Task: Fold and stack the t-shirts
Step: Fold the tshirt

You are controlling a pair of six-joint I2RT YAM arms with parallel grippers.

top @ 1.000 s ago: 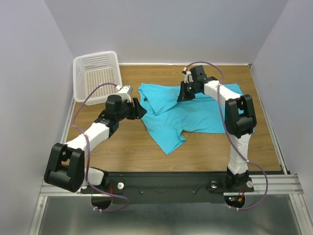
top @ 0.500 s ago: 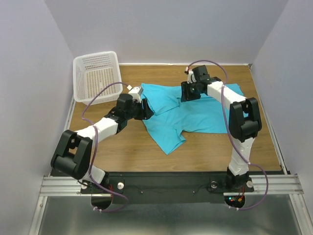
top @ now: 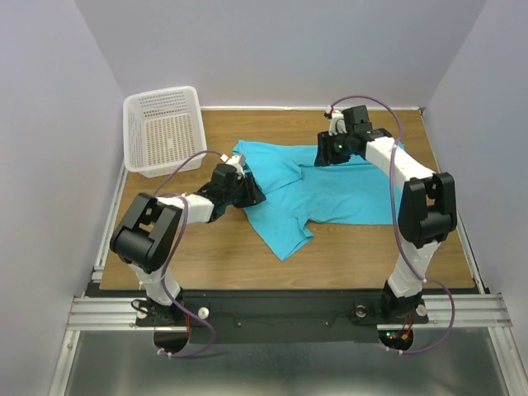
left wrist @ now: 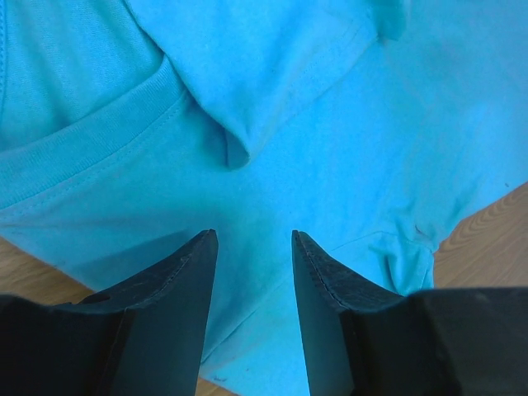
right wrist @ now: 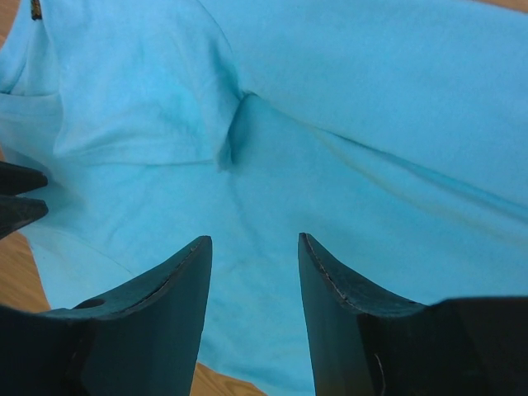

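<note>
One turquoise t-shirt (top: 338, 194) lies spread and partly folded on the wooden table, a sleeve pointing toward the near edge. My left gripper (top: 252, 192) hovers over the shirt's left edge, near the collar. In the left wrist view it (left wrist: 254, 239) is open, with only flat cloth (left wrist: 272, 82) below the fingers. My right gripper (top: 323, 157) is over the shirt's upper middle. Seen from the right wrist it (right wrist: 254, 241) is open too and holds nothing, above a folded flap (right wrist: 140, 91). The left fingertips (right wrist: 16, 206) show at that view's left edge.
A white mesh basket (top: 165, 130) leans at the table's back left corner. Bare wood (top: 231, 247) lies in front of the shirt and at the far right (top: 433, 165). Grey walls close in on three sides.
The right gripper has opened, let go of the cloth and shifted right. The left arm has swung right, bringing its open gripper from beside the shirt onto its left edge.
</note>
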